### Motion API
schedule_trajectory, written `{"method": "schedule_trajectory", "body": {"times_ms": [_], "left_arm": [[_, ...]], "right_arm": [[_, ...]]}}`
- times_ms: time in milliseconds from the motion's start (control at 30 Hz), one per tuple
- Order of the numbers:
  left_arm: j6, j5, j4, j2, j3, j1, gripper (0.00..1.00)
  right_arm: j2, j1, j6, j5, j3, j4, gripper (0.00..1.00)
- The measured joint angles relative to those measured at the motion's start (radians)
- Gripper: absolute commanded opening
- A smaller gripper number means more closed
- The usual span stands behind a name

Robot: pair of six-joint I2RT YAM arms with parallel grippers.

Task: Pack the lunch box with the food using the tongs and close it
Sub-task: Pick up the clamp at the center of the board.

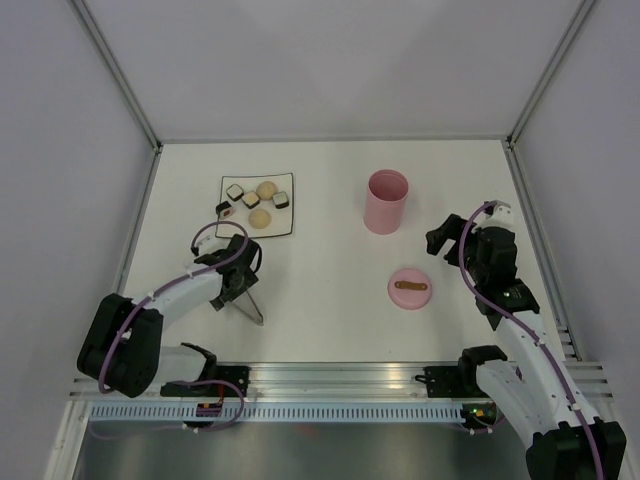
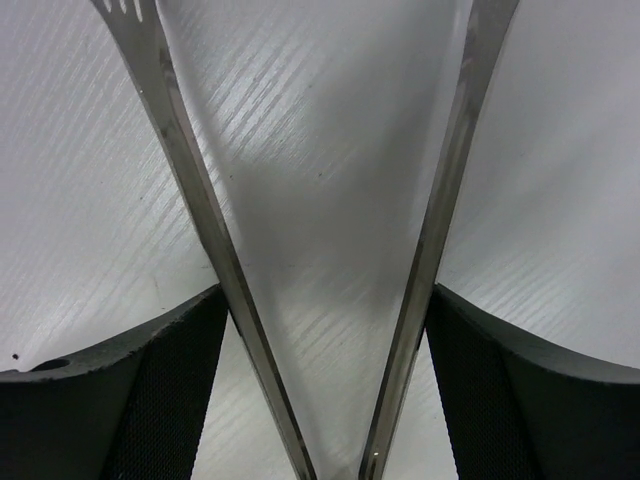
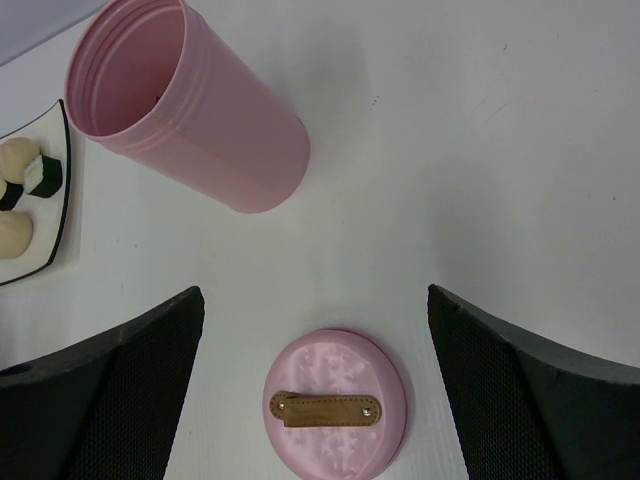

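The left gripper (image 1: 236, 283), in the lower left of the overhead view, pinches the long, thin, silvery metal tongs (image 2: 190, 180). In its wrist view each dark finger presses the outside of one blade, and the V stands wide. The hold looks light, so the tongs may slide or twist between the pads when lifted. Squeezing harder would clap the tips together before they reach anything.

The six bite-size pieces of food (image 1: 250, 200), dark-edged cubes and pale beige balls, lie close together on the flat white square plate with a black rim (image 1: 283, 227) in the upper left. A ball seems likely to roll away, or a tip could nudge a neighbouring piece.

The tall pink cylindrical lunch box (image 1: 386, 200) stands open at upper centre, well apart from the plate. A piece could drop on that carry, or a tong tip could topple the box. Its round pink lid with the brown handle (image 1: 410, 289) lies lower down, near the spread, empty right gripper (image 1: 445, 238).
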Motion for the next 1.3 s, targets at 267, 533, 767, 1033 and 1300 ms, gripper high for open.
{"method": "schedule_trajectory", "body": {"times_ms": [267,533,767,1033,1300], "left_arm": [[-0.006,-0.019,0.011,0.037,0.024,-0.015,0.78],[-0.018,-0.034,0.010,0.020,0.008,-0.016,0.57],[-0.018,-0.027,0.010,-0.006,-0.005,-0.017,0.47],[0.012,0.012,-0.029,-0.194,0.007,-0.021,0.44],[0.073,-0.008,-0.144,-0.300,0.178,-0.021,0.44]], "right_arm": [[0.004,0.000,0.000,-0.001,0.000,0.011,0.98],[0.004,0.000,0.001,-0.001,0.000,0.011,0.98],[-0.005,0.000,0.001,-0.002,0.000,0.010,0.98],[-0.020,0.000,0.008,-0.001,0.000,0.009,0.98],[-0.029,0.000,0.009,-0.001,0.000,0.009,0.98]]}}
